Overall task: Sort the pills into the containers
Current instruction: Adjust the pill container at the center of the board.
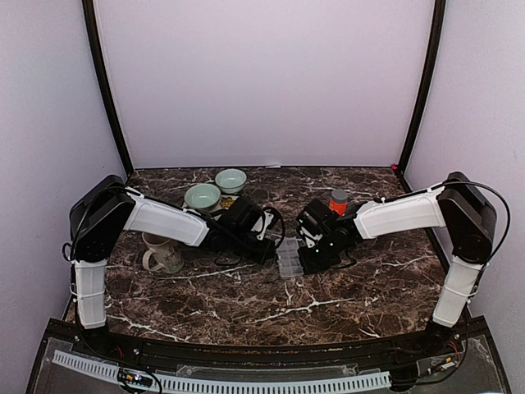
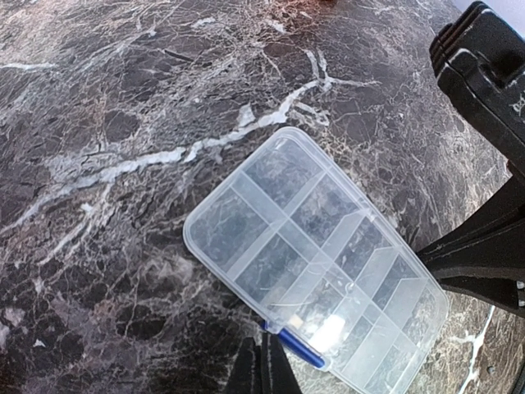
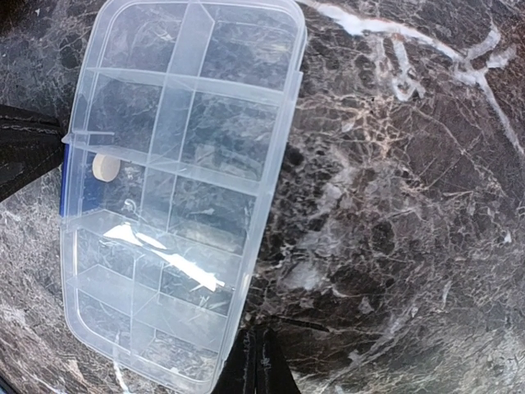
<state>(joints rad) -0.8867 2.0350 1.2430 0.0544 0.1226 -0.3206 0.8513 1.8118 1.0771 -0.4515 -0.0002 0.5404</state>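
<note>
Closest to the lens in the left wrist view, we see the left gripper, its two dark fingers pressed together with nothing between them. The tips sit at one long edge of the organiser box, just beside its blue clasp. We cannot tell whether they touch the plastic.

In the right wrist view, the right gripper is pinched tight in the same way and is also empty. Its tips are at the opposite long edge of the box, close to a corner.

The box is clear, flat and rectangular, and it lies on the dark marble table. Dividers split it into small cells. We find one small, pale, round pill in a cell on the clasp side, about midway along that edge.

From above, we see the box lying directly between the two grippers, the left one on its left and the right one on its right, both low over the table.

Two pale green bowls stand beyond the box and to its left, side by side and near each other. A cream mug stands well to the left of the box, partly under the left arm. A small orange-red bottle stands beyond the box and to its right, just behind the right arm's wrist.
</note>
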